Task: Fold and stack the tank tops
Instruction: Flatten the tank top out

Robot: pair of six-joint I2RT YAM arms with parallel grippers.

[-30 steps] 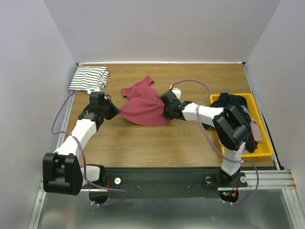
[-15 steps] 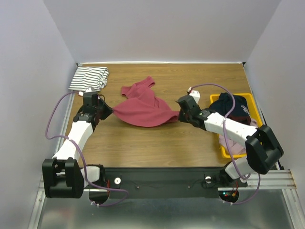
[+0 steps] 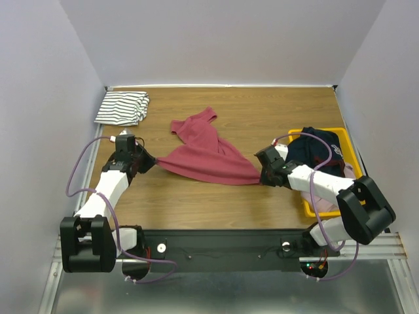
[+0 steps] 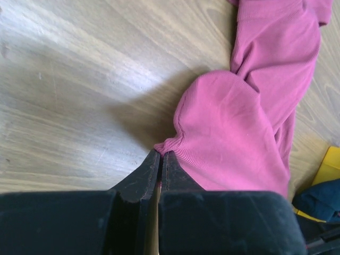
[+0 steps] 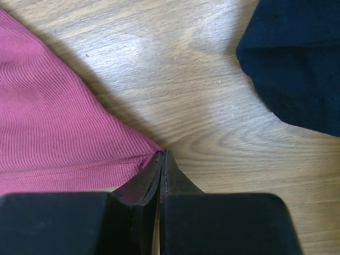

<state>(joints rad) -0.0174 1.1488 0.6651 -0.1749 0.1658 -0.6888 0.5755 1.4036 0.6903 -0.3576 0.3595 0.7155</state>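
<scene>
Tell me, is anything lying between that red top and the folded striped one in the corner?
Nothing visible: only bare wooden table lies between the dark red tank top, held by the left gripper and right gripper, and the striped tank top.

No text, label, brand or number can be read in any view. A dark garment in the yellow bin shows pale marks, perhaps print, in the top view. They are too small to make out.
</scene>
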